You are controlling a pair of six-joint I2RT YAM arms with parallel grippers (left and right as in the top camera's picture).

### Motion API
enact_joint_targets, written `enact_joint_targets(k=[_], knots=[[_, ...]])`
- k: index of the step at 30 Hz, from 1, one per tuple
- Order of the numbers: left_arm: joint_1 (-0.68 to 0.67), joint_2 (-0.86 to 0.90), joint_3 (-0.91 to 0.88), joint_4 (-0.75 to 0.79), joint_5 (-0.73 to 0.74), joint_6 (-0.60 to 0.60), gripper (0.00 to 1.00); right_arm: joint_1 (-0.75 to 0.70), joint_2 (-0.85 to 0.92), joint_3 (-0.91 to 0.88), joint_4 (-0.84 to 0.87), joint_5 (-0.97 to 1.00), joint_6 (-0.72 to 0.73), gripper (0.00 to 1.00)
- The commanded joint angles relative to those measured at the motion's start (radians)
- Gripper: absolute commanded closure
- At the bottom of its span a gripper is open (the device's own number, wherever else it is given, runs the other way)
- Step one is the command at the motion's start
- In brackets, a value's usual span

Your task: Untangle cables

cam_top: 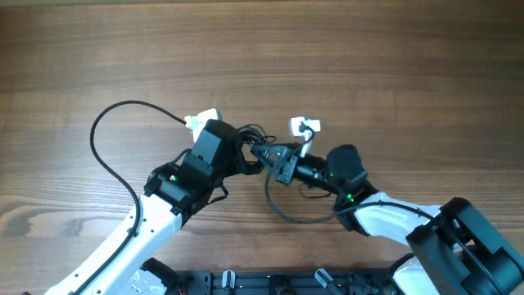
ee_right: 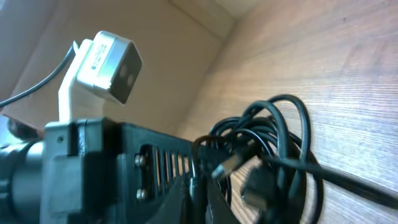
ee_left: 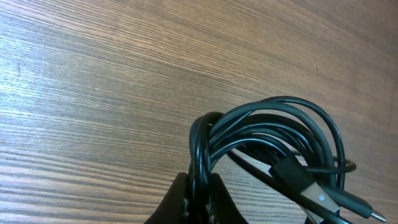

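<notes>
A tangle of black cables (cam_top: pixel 255 141) sits at the table's middle, between both grippers. In the left wrist view the bundle (ee_left: pixel 273 143) loops up from my left gripper (ee_left: pixel 199 198), which is shut on several strands; a plug with a silver tip (ee_left: pixel 323 198) lies at the lower right. My left gripper (cam_top: pixel 246 160) meets my right gripper (cam_top: pixel 266 156) at the tangle. In the right wrist view my right gripper (ee_right: pixel 200 186) is shut on a thin strand of the bundle (ee_right: pixel 273 149). One cable loops far left (cam_top: pixel 106 156), another curves below the right arm (cam_top: pixel 286 209).
The wooden table (cam_top: pixel 368 57) stretches behind the arms. The left arm's camera housing (ee_right: pixel 106 59) fills the left of the right wrist view, close to my right gripper. A black rail (cam_top: pixel 270 283) runs along the table's front edge.
</notes>
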Motion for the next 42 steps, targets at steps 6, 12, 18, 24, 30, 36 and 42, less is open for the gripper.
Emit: enact_joint_targets(k=[6,12,18,24,30,36,42], knots=[[-0.04,-0.019,0.003,0.025,-0.008,0.031,0.96,-0.005,-0.006,0.205,-0.531,0.08,-0.055,0.95],[-0.041,-0.069,0.003,0.141,0.013,0.03,0.96,0.049,-0.005,0.205,-0.587,0.086,-0.051,0.95],[-0.041,-0.068,0.003,0.175,0.156,0.027,0.96,0.066,-0.005,0.205,-0.605,0.112,-0.041,0.84],[-0.007,-0.068,0.003,0.144,0.081,-0.132,0.96,0.027,-0.013,0.205,-0.607,0.024,-0.001,0.0],[0.167,-0.068,0.003,0.091,0.118,-0.472,0.96,-0.172,-0.147,0.205,-0.619,-0.059,0.024,0.0],[0.267,-0.068,0.003,0.142,0.477,0.401,0.96,-0.2,-0.153,0.205,-0.696,-0.171,-0.494,0.0],[0.267,-0.068,0.003,-0.009,0.682,0.873,0.96,-0.2,-0.153,0.205,-0.742,-0.365,-0.748,0.01]])
